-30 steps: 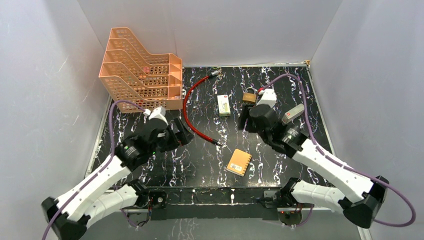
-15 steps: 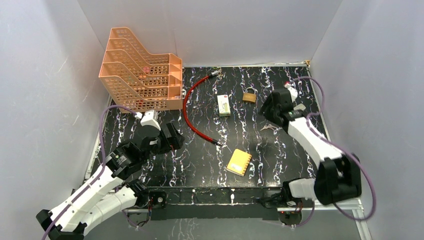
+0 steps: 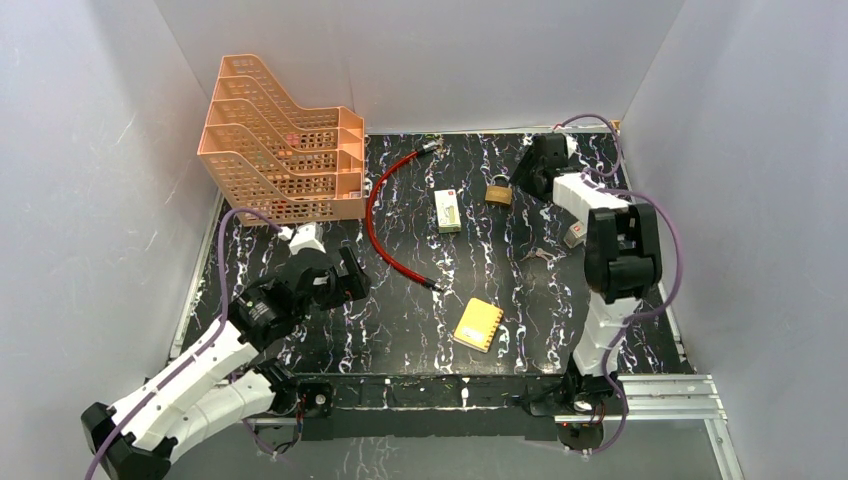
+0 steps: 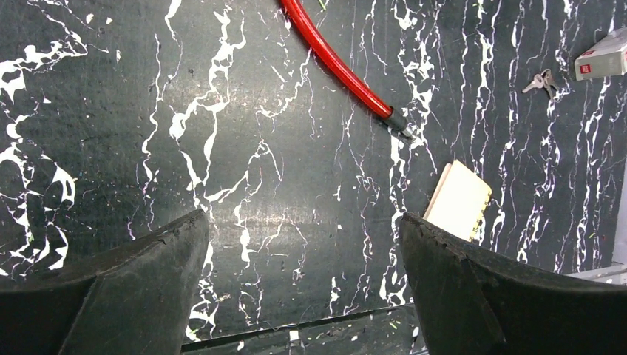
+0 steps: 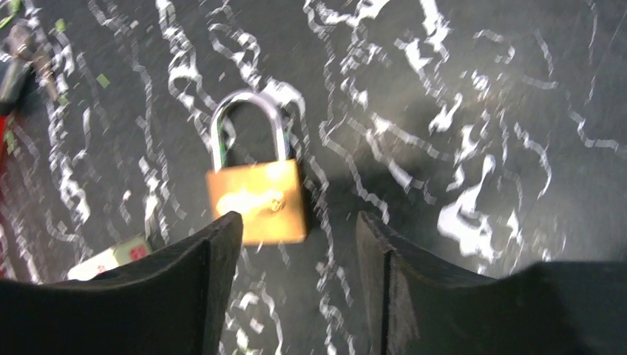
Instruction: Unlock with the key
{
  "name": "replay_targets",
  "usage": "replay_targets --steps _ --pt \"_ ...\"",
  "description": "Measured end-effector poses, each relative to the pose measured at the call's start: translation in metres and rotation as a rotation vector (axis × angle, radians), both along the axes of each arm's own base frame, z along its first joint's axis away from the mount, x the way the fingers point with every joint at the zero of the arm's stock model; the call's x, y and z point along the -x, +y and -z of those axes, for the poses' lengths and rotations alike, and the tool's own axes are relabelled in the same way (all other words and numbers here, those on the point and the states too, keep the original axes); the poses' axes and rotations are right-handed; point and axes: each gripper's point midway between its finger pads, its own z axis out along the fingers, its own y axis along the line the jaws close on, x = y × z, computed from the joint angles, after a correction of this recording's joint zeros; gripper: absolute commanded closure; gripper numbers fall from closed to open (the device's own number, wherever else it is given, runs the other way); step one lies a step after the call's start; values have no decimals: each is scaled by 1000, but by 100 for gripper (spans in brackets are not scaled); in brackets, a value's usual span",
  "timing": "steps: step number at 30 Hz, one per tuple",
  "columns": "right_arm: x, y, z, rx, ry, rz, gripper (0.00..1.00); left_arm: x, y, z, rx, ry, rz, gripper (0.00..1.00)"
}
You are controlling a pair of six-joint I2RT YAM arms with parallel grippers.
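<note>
Key (image 3: 541,255) lay flat on the black, white-veined surface (image 3: 420,300), right of centre and untouched by either tool. It sat well apart from the brass padlock (image 3: 499,192), which lay farther back, and near a small white box with a red mark (image 3: 575,235) beside the right arm. In the left wrist view the key (image 4: 540,80) showed small at the upper right, just beside that box (image 4: 602,55), and looked like more than one piece on a ring, too small to tell.

The right tool (image 3: 527,172) was at the back of the surface, just right of the padlock. In its own view the right tool (image 5: 297,222) had its jaws standing moderately apart with nothing between them. The padlock (image 5: 255,200) lay flat on the surface just beyond the tips, shackle pointing away, its lower left corner behind the left finger (image 5: 200,281). Whether the finger touched it I could not tell.

The left tool (image 3: 345,280) was over the left part of the surface, near the red cable (image 3: 375,215). Its jaws stood wide, and the left tool (image 4: 303,222) had only bare surface between them. One metal end of the cable (image 4: 333,59) lay ahead of it, and a tan card-like block (image 4: 460,200) lay flat just off the right finger.

A stack of orange mesh trays (image 3: 280,140) stood in the back left corner, and another white box (image 3: 447,210) lay between the cable and the padlock.
</note>
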Motion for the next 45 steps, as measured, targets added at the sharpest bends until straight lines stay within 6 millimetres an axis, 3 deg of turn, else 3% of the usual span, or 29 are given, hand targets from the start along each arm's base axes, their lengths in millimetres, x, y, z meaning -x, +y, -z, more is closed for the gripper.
replay_targets --steps 4,8,17,21,33,38,45 --pt "-29 -17 22 23 16 -1 41 -1 -1 6 -15 20 -4 4" --pt "-46 -17 41 47 30 -39 38 -2 -1 11 -33 37 -4 4" --pt "-66 -4 43 35 12 -112 41 -3 -1 15 -47 48 -3 4" --pt "-66 -2 53 30 29 -125 44 -3 -2 19 -60 63 -4 4" --pt "-66 6 58 144 49 -192 50 -5 -3 27 -81 87 -4 4" --pt "-63 15 60 238 49 -236 60 -5 -4 27 -81 88 -3 5" --pt "-59 23 63 330 54 -246 90 -3 -5 21 -45 78 -7 6"
